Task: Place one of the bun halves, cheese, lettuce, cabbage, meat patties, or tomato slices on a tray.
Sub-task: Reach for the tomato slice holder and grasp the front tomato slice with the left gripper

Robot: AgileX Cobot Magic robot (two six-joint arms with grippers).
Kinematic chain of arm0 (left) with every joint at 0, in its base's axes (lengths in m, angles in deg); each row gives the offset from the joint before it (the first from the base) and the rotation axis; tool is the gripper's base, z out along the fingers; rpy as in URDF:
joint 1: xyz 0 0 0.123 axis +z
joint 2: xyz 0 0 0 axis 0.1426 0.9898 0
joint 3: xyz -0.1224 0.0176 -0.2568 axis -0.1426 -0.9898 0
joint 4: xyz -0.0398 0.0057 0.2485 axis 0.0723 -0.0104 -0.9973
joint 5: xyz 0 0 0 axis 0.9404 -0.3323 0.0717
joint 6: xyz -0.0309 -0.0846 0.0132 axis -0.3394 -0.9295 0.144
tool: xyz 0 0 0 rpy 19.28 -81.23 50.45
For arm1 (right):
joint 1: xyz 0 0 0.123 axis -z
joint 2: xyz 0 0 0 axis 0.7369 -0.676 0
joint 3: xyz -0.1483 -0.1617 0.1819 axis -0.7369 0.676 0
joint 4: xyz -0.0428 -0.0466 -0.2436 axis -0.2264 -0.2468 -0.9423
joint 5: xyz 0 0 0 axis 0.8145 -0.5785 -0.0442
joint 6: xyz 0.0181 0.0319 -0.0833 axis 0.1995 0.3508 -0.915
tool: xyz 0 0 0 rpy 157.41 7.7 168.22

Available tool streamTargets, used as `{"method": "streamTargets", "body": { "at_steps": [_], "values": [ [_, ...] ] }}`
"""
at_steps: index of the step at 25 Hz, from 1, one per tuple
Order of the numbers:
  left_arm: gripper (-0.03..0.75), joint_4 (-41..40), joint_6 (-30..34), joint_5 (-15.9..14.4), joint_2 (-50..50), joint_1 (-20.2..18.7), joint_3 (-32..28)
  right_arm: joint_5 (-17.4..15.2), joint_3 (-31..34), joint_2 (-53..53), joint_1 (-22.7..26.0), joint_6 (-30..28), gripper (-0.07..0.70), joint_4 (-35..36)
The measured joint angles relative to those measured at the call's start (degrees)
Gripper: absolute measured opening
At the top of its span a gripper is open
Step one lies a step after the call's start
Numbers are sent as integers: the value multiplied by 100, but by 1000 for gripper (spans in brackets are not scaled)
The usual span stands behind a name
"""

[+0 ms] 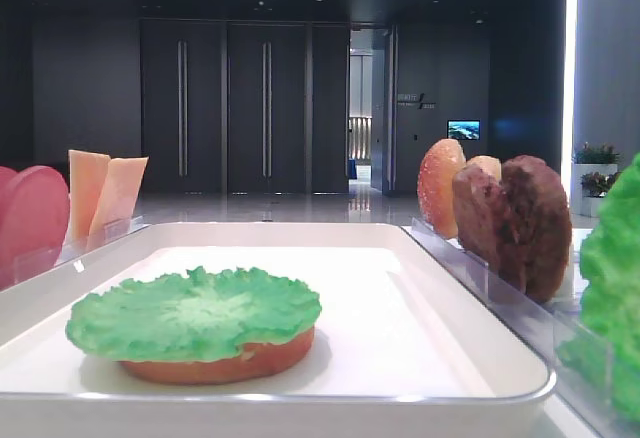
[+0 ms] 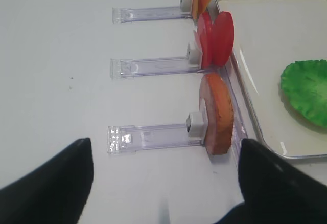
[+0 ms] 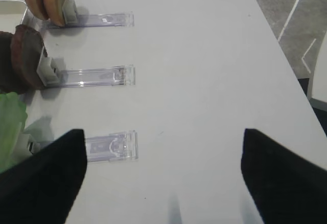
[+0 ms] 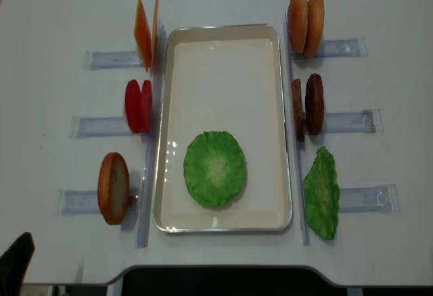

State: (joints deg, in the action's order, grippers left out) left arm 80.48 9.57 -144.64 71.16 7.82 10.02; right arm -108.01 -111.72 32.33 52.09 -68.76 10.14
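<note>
The white tray (image 4: pixel 223 39) holds a flat bun half (image 1: pixel 220 363) with a green lettuce (image 4: pixel 214 168) leaf on top. Left of the tray, cheese (image 4: pixel 145 26), tomato slices (image 4: pixel 139 105) and one bun half (image 4: pixel 113 188) stand in holders. On the right are two bun halves (image 4: pixel 306 23), meat patties (image 4: pixel 308 105) and another lettuce (image 4: pixel 321 193). My left gripper (image 2: pixel 163 183) is open over bare table, just short of the standing bun half (image 2: pixel 219 114). My right gripper (image 3: pixel 163 178) is open and empty, to the right of the lettuce (image 3: pixel 10 127).
Clear plastic holders (image 4: pixel 88 201) run outward from each food stack on both sides of the tray. The white table's front edge (image 4: pixel 216 269) lies just below the tray. A black part of the left arm (image 4: pixel 15 262) shows at the bottom-left corner.
</note>
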Motion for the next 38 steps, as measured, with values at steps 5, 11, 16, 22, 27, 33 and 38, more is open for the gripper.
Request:
{"method": "streamTargets", "body": {
  "at_steps": [5, 11, 16, 22, 27, 33, 38],
  "values": [
    [692, 0, 0, 0, 0, 0, 0, 0, 0, 0, 0, 0, 584, 0],
    [692, 0, 0, 0, 0, 0, 0, 0, 0, 0, 0, 0, 584, 0],
    [692, 25, 0, 0, 0, 0, 0, 0, 0, 0, 0, 0, 584, 0],
    [692, 69, 0, 0, 0, 0, 0, 0, 0, 0, 0, -2, 584, 0],
    [692, 103, -50, 0, 0, 0, 0, 0, 0, 0, 0, -2, 584, 0],
    [692, 105, -284, 0, 414, 0, 83, 0, 0, 0, 0, -2, 584, 0],
    [692, 109, -390, 0, 1135, 0, 555, 0, 0, 0, 0, -2, 584, 0]
  ]
}}
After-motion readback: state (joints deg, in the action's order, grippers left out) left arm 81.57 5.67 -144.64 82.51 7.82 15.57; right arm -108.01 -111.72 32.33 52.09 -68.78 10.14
